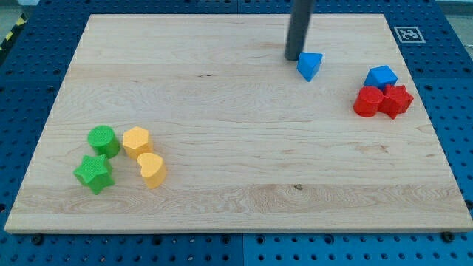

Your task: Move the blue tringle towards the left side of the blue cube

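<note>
The blue triangle (310, 66) lies on the wooden board near the view's top, right of centre. My tip (293, 58) rests just to its upper left, touching or nearly touching it. The blue cube (380, 77) sits further to the view's right, about a hundred pixels from the triangle. A red cylinder (367, 101) and a red star (396, 100) sit just below the cube, touching it.
At the view's lower left a green cylinder (103, 140), a green star (93, 174), a yellow hexagon (137, 141) and a yellow heart (152, 169) form a cluster. The wooden board (236, 162) lies on a blue pegboard table. A marker tag (409, 34) sits at the board's top right corner.
</note>
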Controlling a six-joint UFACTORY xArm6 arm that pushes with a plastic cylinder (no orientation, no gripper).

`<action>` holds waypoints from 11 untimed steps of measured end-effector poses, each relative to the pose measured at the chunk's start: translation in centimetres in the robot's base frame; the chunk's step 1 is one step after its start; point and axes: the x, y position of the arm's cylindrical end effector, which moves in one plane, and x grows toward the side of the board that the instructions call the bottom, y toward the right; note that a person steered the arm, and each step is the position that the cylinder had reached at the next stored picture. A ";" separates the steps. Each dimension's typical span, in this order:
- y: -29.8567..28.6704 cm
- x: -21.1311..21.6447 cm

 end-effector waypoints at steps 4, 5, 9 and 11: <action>6.1 0.2; 7.1 3.1; 8.0 5.9; 4.0 6.6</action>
